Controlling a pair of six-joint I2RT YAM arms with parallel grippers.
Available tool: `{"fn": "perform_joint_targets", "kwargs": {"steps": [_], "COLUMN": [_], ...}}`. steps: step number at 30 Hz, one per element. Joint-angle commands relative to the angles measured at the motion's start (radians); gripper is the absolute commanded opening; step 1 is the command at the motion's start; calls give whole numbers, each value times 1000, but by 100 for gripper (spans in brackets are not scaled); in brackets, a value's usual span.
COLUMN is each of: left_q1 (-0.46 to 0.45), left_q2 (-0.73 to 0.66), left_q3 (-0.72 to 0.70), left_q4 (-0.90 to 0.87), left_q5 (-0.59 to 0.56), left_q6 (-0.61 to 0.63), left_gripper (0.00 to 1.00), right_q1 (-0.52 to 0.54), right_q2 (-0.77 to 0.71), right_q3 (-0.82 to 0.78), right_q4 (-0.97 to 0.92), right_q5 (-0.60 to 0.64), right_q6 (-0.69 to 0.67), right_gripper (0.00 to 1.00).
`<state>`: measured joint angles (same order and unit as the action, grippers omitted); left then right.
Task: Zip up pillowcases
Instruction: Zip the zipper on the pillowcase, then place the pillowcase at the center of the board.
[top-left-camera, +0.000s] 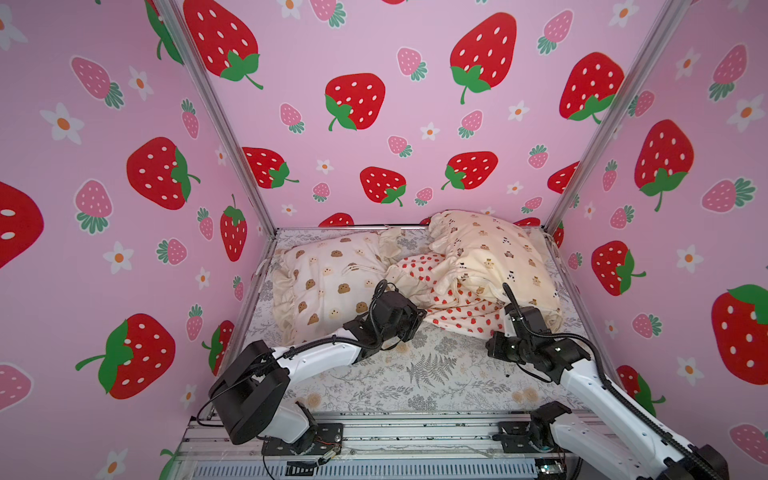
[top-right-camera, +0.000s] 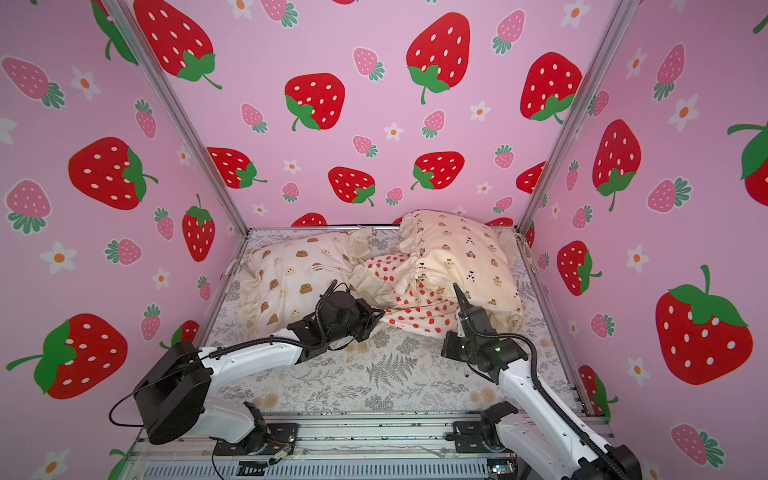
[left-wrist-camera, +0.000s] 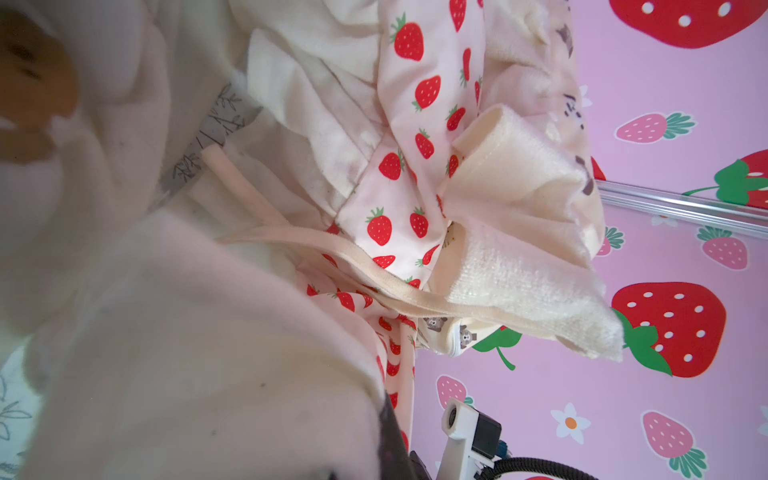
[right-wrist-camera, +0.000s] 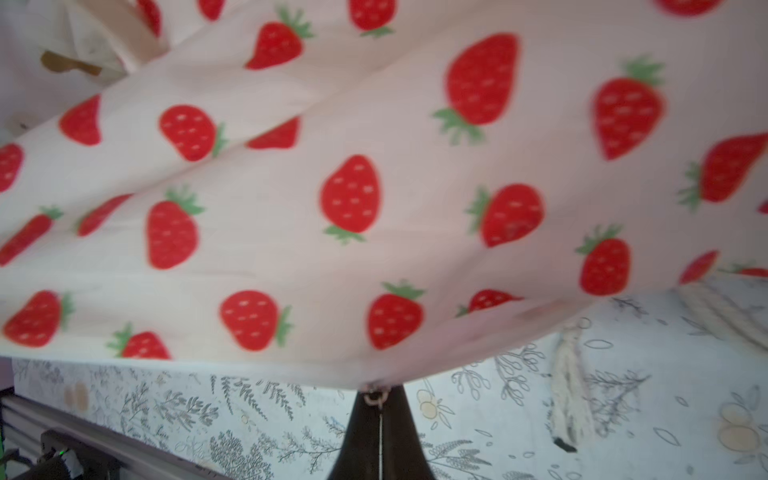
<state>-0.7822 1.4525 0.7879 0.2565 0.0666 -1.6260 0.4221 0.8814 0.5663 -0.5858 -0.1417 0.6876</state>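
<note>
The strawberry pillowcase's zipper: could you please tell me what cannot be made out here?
- Zipper track: in the right wrist view only a small ring shows at the shut right gripper; the blurred strawberry pillowcase drapes over the rest.
- What the left gripper holds: blurred white cloth covers the left and lower-left part of the left wrist view; in both top views its body hides its tips.
- Its right side: under the bear-and-panda pillowcase in both top views.
</note>
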Motion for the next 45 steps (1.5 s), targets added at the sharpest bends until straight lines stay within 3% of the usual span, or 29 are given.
{"fn": "perform_joint_targets", "kwargs": {"steps": [1,10,16,23,25,26,28,30,32,39,45], "left_q1": [33,68,43,-8,-12,-14,-25,-29,-30,-25,-15], "left_q2": [-14,-12,37,196,197,185,159,136,103,-45,-286], "left_q3": [1,6,43,175,189,193,234,259,215,198,185], "left_q4": [-22,-50,-53,-22,-38,-38,-141,-263,-240,-430,-692], "left_q5": [10,36,51,95,121,127,83,29,20,-53,-226], "left_q6": [29,77,126,194,211,233,332,393,408,566,710], "left_gripper": [0,0,0,0,0,3,27,36,45,70,82], "right_q1": [-89,-340,-505,-537,-535,-528,-513,-506,-486,-378,-201], "right_q2": [3,113,175,244,233,223,200,164,127,41,-4], "right_q3": [-11,22,48,99,97,100,107,109,119,217,311], "right_q4": [-80,-44,28,66,67,54,18,-11,-40,-208,-315], "right_q5": [-6,16,23,-10,-46,-46,-36,-51,-52,-14,26], "right_q6": [3,-42,-58,-73,-80,-85,-99,-101,-100,-103,-90], "right_gripper": [0,0,0,0,6,14,26,32,41,69,80]}}
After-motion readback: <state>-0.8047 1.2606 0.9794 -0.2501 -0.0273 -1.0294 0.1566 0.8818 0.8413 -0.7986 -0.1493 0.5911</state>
